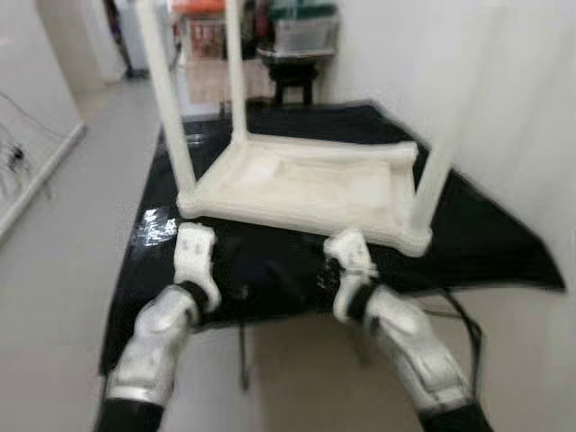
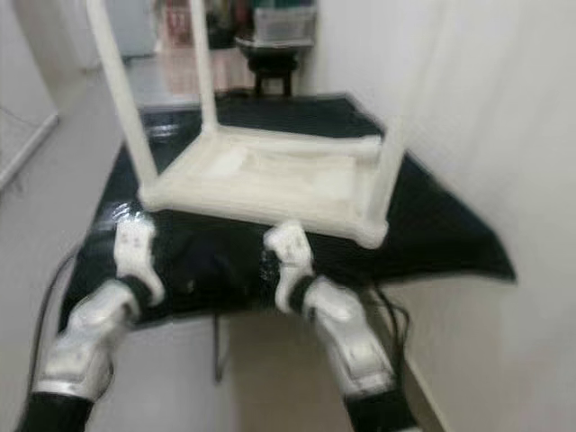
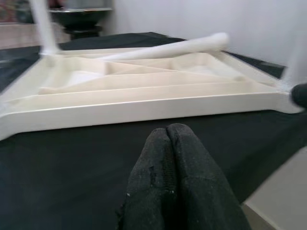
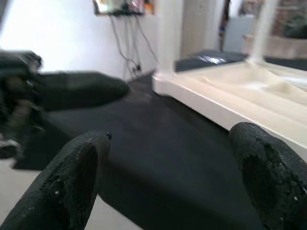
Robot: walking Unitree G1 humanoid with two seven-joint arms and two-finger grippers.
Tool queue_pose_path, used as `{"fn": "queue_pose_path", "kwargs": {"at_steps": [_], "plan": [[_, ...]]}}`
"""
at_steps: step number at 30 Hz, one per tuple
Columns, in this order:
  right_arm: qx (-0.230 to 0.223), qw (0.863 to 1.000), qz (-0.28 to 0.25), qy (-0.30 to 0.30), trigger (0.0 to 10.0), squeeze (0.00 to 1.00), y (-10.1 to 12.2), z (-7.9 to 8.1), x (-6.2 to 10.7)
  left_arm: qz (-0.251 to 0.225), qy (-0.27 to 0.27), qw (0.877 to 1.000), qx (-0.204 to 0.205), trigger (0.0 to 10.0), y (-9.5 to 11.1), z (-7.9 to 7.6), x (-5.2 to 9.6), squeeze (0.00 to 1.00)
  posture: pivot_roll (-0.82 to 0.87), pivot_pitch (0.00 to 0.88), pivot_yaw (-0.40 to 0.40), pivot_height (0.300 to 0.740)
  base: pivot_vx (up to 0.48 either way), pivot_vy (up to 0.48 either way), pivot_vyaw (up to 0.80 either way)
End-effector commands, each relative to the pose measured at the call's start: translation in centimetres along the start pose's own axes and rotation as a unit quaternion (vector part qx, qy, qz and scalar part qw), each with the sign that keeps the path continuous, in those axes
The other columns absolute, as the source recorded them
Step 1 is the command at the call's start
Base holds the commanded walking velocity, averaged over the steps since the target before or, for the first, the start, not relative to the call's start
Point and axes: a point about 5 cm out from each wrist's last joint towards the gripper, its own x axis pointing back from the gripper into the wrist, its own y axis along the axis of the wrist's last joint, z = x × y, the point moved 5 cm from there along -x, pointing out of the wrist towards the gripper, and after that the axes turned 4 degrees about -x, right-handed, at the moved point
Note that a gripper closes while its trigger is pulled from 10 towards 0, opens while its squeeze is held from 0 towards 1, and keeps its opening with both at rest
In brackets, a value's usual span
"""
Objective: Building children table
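From the head, a white table (image 1: 306, 184) lies upside down on a black sheet (image 1: 486, 234), three legs up and one leg (image 1: 333, 151) lying across it. Left gripper (image 1: 193, 238) and right gripper (image 1: 349, 247) sit just before its near edge.

Left wrist: fingers (image 3: 180, 182) pressed together, holding nothing.

Right wrist: fingers (image 4: 76, 177) spread wide over the sheet.

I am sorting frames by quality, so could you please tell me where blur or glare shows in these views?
Left eye view: soft overall, with the white table and its legs smeared; a glare patch on the black sheet. Left wrist view: the shut left tool is fairly sharp, the table rim no sharper. Right wrist view: the open right tool is fairly sharp; the other gripper and the background are out of focus.
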Motion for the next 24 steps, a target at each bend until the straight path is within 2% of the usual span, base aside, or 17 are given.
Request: {"fn": "queue_pose_path", "kwargs": {"at_steps": [1,5,7,12,14,18,21,24], "plan": [[0.01,1.0,0.003,-0.012,10.0,0.0,0.1,-0.3,-0.2,0.011,0.036,0.999,-0.009,10.0,-0.4,1.3,0.6,0.0,-0.1,0.0,-0.007,0.74,0.0,0.0,0.0],[0.024,0.999,0.017,-0.023,10.0,0.0,-0.3,-0.8,-0.1,0.018,0.065,0.998,-0.014,10.0,-0.6,2.1,1.2,0.0,-0.1,0.0,-0.009,0.74,0.0,0.0,0.0],[0.043,0.998,0.042,-0.023,10.0,0.0,-1.0,-1.0,-0.1,0.023,0.09,0.995,-0.019,10.0,-0.8,2.7,1.8,0.0,-0.1,0.0,-0.01,0.74,0.0,0.0,0.0],[0.078,0.995,0.064,-0.008,10.0,0.0,-1.5,-0.8,0.1,0.03,0.12,0.992,-0.013,10.0,-1.0,3.4,2.9,0.0,-0.09,0.0,-0.014,0.74,0.054,0.0,0.0],[0.085,0.994,0.064,-0.003,10.0,0.0,-1.5,-0.7,0.2,0.033,0.121,0.992,-0.012,10.0,-1.1,3.4,3.2,0.0,-0.09,0.0,-0.014,0.74,0.27,0.0,0.0],[0.097,0.993,0.066,0.028,10.0,0.0,-1.7,0.3,0.5,0.043,0.111,0.993,-0.005,10.0,-1.5,2.6,4.1,0.0,-0.09,0.005,-0.012,0.74,0.303,0.0,0.8],[0.086,0.994,0.061,0.033,10.0,0.0,-1.5,0.5,0.5,0.047,0.107,0.993,-0.003,10.0,-1.7,2.4,4.4,0.0,-0.08,0.007,-0.014,0.74,0.306,0.0,0.53],[0.095,0.993,0.064,0.037,10.0,0.0,-1.6,0.6,0.5,0.049,0.106,0.993,-0.002,10.0,-1.7,2.3,4.4,0.0,-0.08,0.007,-0.014,0.74,0.304,0.0,0.53]]}}
